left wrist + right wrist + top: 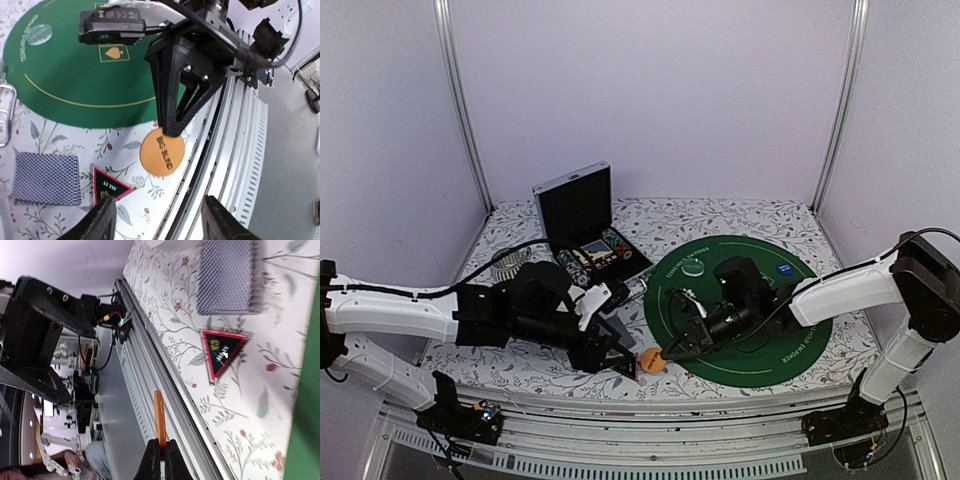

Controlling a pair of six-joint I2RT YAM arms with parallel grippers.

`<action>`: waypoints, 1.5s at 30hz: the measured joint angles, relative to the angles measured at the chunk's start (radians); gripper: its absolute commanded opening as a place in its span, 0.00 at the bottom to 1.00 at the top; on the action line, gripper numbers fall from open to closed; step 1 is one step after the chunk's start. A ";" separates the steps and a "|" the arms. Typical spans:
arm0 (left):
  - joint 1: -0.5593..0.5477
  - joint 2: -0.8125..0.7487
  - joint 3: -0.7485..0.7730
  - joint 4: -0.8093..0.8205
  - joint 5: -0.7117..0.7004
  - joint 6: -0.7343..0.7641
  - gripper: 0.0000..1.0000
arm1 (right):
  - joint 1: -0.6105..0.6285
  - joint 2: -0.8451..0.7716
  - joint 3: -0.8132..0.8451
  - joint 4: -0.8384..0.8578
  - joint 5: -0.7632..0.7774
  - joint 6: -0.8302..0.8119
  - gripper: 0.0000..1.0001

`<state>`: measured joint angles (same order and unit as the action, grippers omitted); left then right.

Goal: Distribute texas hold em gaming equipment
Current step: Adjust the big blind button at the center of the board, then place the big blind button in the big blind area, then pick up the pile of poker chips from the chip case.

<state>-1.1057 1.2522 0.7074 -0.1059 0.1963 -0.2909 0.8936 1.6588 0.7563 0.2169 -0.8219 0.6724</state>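
An orange disc (162,152) printed BIG BLIND hangs just above the table's front edge, and my right gripper (161,452) is shut on its rim. It shows edge-on as the orange disc (159,415) in the right wrist view and as the orange disc (653,361) from above. My left gripper (160,222) stands open close beside it, fingers (102,220) wide apart with nothing between them. A black red-edged triangle (107,187) and a stack of grey-blue cards (47,178) lie on the floral cloth beside my left gripper (620,358). My right gripper (672,352) reaches in from the green mat (760,330).
An open black case (575,205) with poker chips (595,255) in its tray stands at the back. A grey ribbed mug (510,265) stands left of it. A white disc (692,267) and a blue disc (784,270) lie on the mat. The metal front rail (235,150) runs right below both grippers.
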 measured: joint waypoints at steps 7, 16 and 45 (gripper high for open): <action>0.085 -0.001 0.114 -0.127 0.015 0.060 0.64 | -0.314 -0.432 -0.182 -0.341 0.080 0.007 0.02; 0.188 -0.057 0.147 -0.251 0.039 0.120 0.69 | -0.745 -0.743 -0.398 -0.636 0.207 0.021 0.02; 0.277 -0.071 0.264 -0.347 -0.012 0.190 0.81 | -0.726 -0.514 0.043 -0.820 0.623 -0.052 0.72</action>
<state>-0.8288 1.1816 0.9710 -0.4526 0.1844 -0.1009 0.1677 1.1450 0.7994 -0.6033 -0.1993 0.6205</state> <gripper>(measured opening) 0.802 0.716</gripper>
